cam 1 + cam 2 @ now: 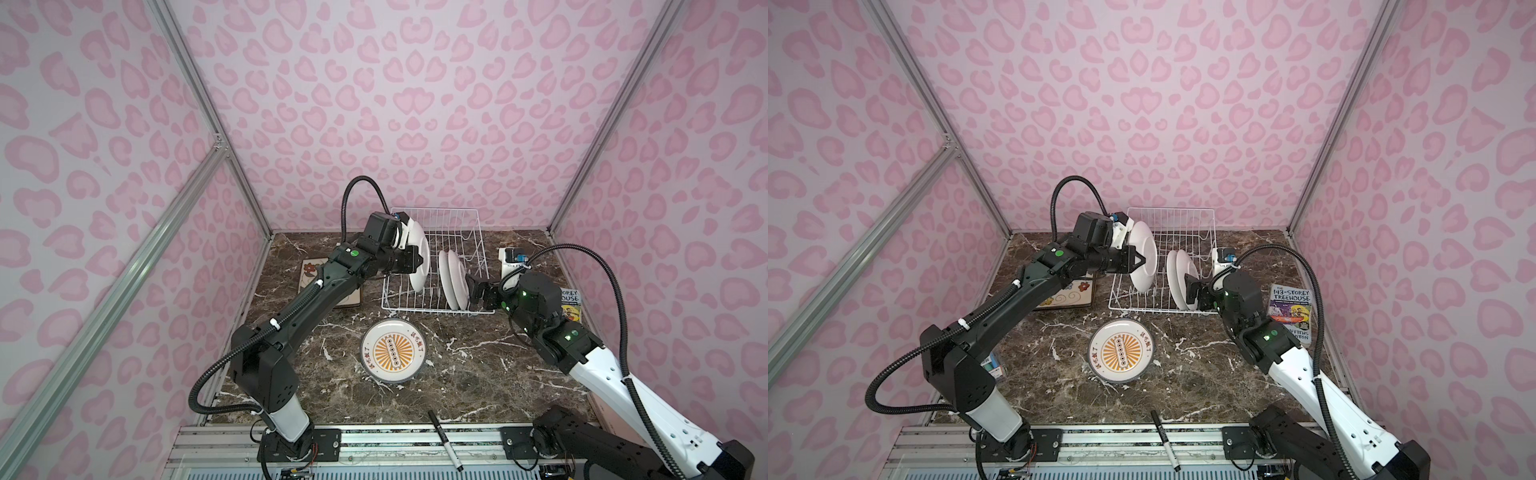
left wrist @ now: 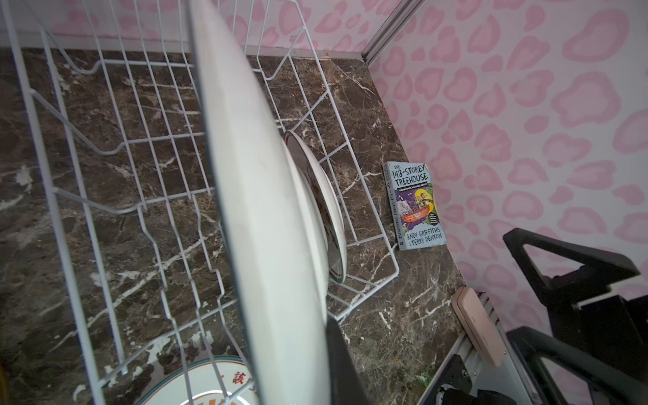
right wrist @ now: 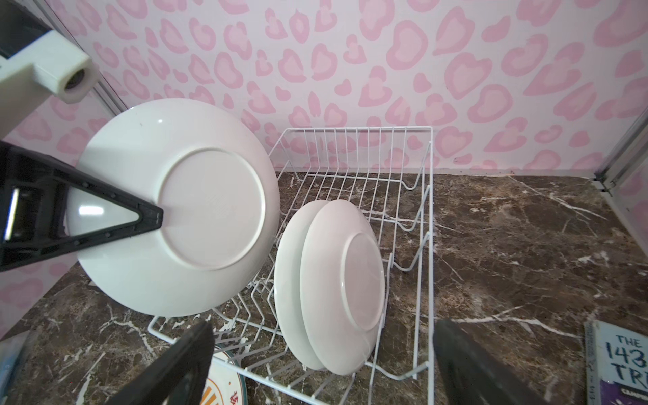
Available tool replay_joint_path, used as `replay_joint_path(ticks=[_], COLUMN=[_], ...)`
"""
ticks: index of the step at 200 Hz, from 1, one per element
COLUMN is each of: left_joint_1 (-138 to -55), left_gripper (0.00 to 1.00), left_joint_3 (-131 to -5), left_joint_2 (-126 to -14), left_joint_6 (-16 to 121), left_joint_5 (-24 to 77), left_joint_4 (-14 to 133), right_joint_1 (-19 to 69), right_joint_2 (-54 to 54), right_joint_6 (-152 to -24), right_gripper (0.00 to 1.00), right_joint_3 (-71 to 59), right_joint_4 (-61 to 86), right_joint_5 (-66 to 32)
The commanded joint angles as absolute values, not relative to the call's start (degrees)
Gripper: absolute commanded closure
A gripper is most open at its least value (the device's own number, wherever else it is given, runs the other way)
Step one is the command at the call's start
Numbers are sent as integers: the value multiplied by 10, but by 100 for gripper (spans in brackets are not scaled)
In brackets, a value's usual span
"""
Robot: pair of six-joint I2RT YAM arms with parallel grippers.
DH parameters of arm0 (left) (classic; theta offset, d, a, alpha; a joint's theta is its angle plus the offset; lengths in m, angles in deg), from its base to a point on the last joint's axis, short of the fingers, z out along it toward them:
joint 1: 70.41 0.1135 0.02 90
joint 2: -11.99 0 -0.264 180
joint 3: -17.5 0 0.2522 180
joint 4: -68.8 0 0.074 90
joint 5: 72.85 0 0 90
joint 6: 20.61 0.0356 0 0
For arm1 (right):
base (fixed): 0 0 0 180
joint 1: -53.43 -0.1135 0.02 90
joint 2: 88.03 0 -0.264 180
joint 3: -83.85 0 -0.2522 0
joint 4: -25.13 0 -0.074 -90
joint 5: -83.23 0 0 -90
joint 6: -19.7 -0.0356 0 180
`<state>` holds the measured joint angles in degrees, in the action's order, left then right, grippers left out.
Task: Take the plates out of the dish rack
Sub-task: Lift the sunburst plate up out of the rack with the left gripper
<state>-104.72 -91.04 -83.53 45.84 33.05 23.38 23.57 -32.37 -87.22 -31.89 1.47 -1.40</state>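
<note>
Four round plates (image 1: 392, 351), one square plate (image 1: 1071, 296), one rack (image 1: 434, 209).

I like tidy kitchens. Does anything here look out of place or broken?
A black marker lies on the metal rail at the front, off the table, and a book lies beside the dish rack. Nothing looks broken or spilled.

We see a white wire rack (image 1: 434, 224) on a dark brown counter (image 1: 478, 374) veined with white. The held plate (image 3: 175, 210) and the racked plates (image 3: 333, 284) show plain white backs; the flat plate (image 1: 392, 351) bears an orange sunburst and red characters. Pale walls (image 1: 415, 104) carry pink spots. The book (image 1: 1291, 311) is blue-grey.
</note>
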Motion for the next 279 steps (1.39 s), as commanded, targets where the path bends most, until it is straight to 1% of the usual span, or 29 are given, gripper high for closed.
replay_joint_path(ticks=[1,28,83,126,132,160,200,236,279], left_joint_1=[-1047,-1050,-1058,-1064,-1067,-1086,-1120,-1148,-1183], left_gripper=[97,96,97,97,97,97,96,97,97], left_joint_3=[-924,-906,-820,-737,-711,-665,-634,-611,-600], left_joint_2=[-810,-781,-714,-657,-649,-626,-631,-647,-676], left_joint_6=[545,618,783,888,912,1028,1151,1203,1241], left_joint_5=[281,226,146,132,130,95,11,-38,-97], left_joint_4=[241,253,319,409,419,446,456,485,524], right_joint_1=[244,259,285,316,319,322,322,320,316], right_joint_2=[-310,-288,-246,-217,-211,-190,-165,-143,-121], right_joint_6=[-914,-945,-992,-1044,-1049,-1049,-1055,-1059,-1066], right_gripper=[1,1,1,1,1,1,2,6,11], right_joint_3=[-306,-285,-236,-202,-196,-165,-143,-128,-111], right_joint_4=[27,23,1,-1,-5,-23,-28,-28,-45], right_joint_5=[-39,-64,-106,-174,-181,-203,-237,-280,-296])
